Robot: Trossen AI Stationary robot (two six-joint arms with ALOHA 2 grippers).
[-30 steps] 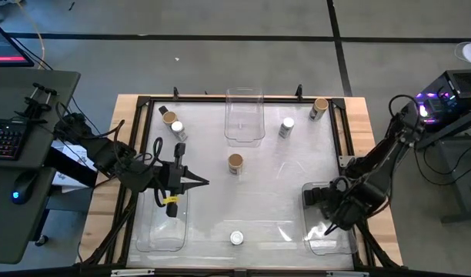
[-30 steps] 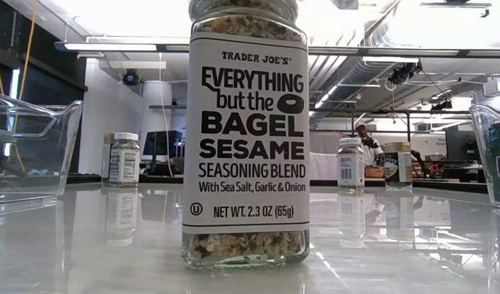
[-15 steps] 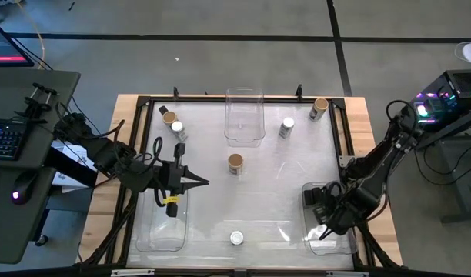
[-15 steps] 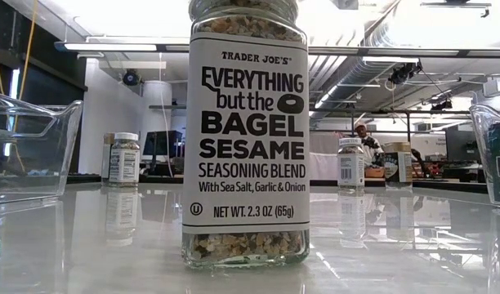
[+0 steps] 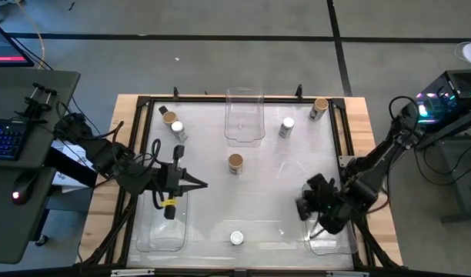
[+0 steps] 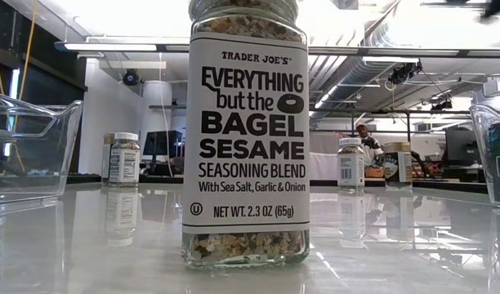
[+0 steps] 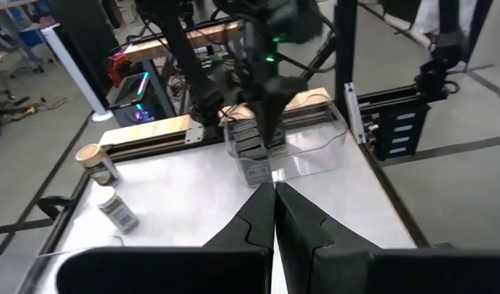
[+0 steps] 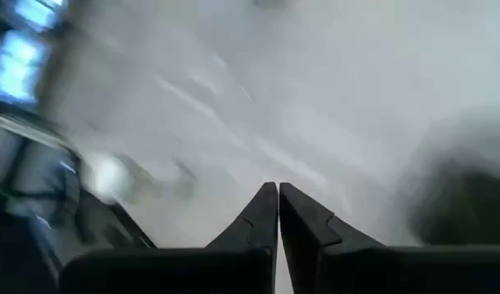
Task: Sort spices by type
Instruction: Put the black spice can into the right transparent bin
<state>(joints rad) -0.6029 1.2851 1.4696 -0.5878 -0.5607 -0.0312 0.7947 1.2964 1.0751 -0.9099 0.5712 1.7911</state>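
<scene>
The glossy white table [image 5: 274, 177] carries scattered spice jars [image 5: 235, 162] and clear bins [image 5: 244, 115].

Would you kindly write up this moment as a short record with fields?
Left pincer: shut, empty, over the table's left side by the left bin.
Right pincer: shut, empty, by the right bin.
Tan-lid jars: one mid-table, one at back left, one at back right.
White-lid jars: one at front centre, one at back left, one beside the back bin.
Back bin: no jar seen in it.
</scene>
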